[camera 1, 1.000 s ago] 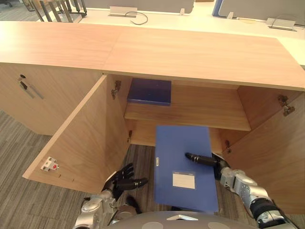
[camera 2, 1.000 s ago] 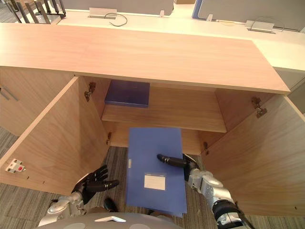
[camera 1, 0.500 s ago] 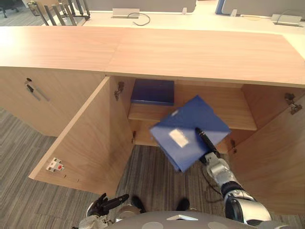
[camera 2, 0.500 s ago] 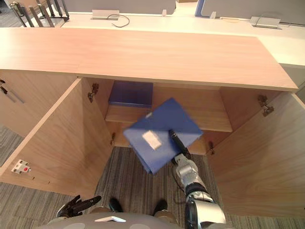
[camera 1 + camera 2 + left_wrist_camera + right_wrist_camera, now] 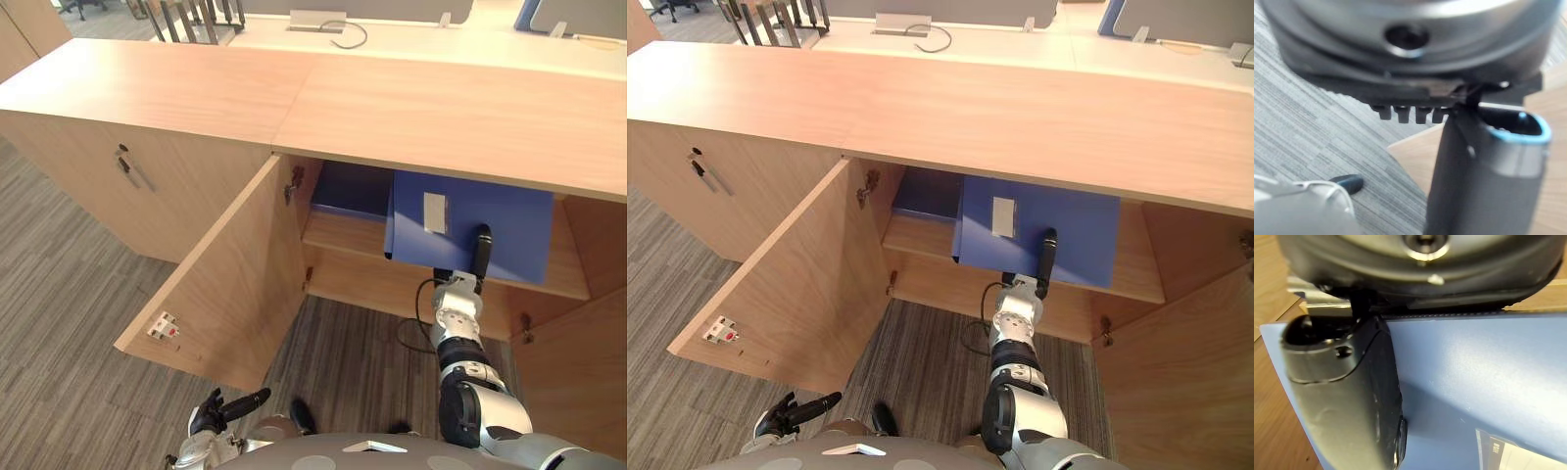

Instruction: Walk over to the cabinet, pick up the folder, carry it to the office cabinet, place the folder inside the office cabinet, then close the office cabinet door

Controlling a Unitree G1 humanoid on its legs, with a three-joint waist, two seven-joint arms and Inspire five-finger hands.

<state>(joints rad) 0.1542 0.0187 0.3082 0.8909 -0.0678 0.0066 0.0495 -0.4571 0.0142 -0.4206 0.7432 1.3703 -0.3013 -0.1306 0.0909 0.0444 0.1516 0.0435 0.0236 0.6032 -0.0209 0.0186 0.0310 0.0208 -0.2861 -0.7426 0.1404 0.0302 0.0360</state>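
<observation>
At the upper left of the left eye view a closed cabinet door carries a slim metal handle (image 5: 132,168) above the grey carpet floor (image 5: 59,294). The long wooden cabinet top (image 5: 392,98) runs across the upper part of the frame.

Left of centre, the left door (image 5: 230,274) of the office cabinet stands swung wide open, with a small white latch piece (image 5: 164,326) near its lower outer corner. At the bottom edge below it sits the left hand (image 5: 225,408), low over the carpet, fingers loosely stretched out and holding nothing.

Inside the opening, at centre, a second dark blue folder (image 5: 353,188) lies flat at the back left of the shelf (image 5: 343,235).

Right of centre is the blue folder (image 5: 490,230), its face turned toward the camera, its white label (image 5: 434,211) near its upper left. Its upper edge is tucked under the cabinet top and its lower part covers the shelf's front edge; whether it rests on the shelf cannot be told. The right hand (image 5: 481,257) grips it from below: the dark thumb lies pressed along the blue face, as the right wrist view shows from close by, with the fingers behind the folder out of sight.

At the lower right the right door (image 5: 578,382) also stands open.
</observation>
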